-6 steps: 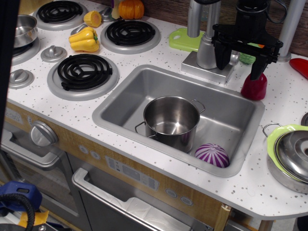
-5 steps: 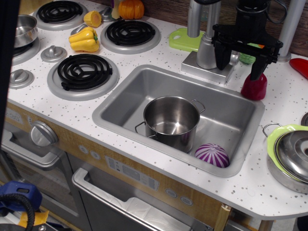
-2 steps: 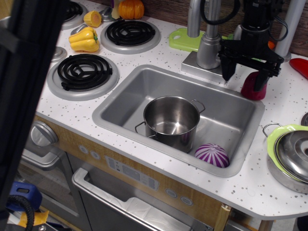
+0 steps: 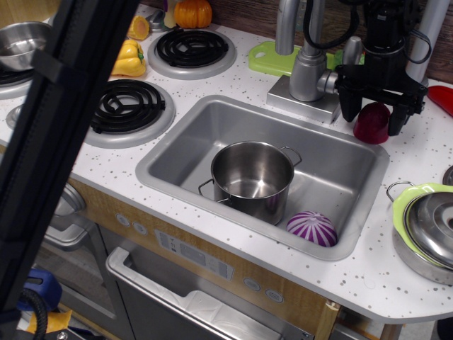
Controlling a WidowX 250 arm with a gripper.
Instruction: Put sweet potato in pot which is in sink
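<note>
1. My pincer [image 4: 374, 113] hangs spread over the counter [image 4: 396, 283], one finger on each side of the sweet potato [image 4: 372, 124]; I cannot tell whether either finger touches it.
2. The sweet potato sits directly beneath me on the sink [image 4: 368, 188] rim's far right corner.
3. The pot [image 4: 253, 178] stands upright inside the sink, nearer the camera and left of my pincer.
4. A striped ball [image 4: 312, 228] lies just beside the pot.

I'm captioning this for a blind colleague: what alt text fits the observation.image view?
A black gripper, jaws open, straddles a dark red sweet potato on the counter behind a grey sink. In the sink stand an empty steel pot and a purple-and-white striped ball.
</note>
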